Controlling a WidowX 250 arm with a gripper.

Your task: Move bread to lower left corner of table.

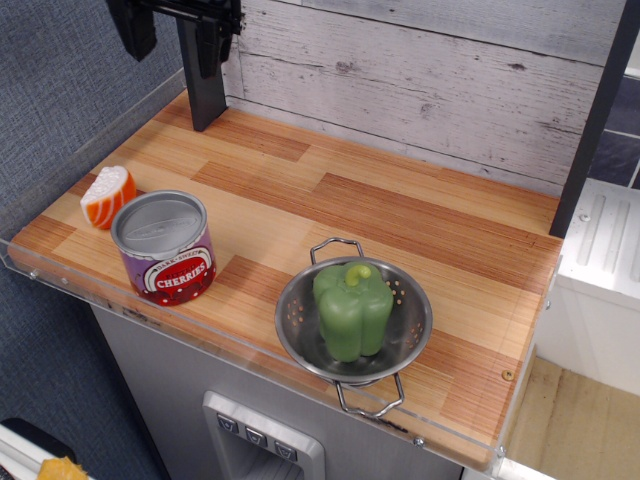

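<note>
Resting near front-left table [400, 215] corner: bread [107, 196], touching cherries can [165, 247] | gripper [172, 35] above back-left corner, fingers apart, empty

Table [330, 200]: wood-grain planks, clear plastic edge. Colander [354, 322]: shiny perforated metal. Can [164, 247]: metal lid, glossy label. Back wall [420, 75]: rough whitewashed planks.

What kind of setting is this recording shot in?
Most likely a toy or mock kitchen set up for robot trials: a wood-grain plank countertop with a clear plastic edge, a white plank back wall, and play food such as a striped toy bread wedge and a cherries can.
</note>
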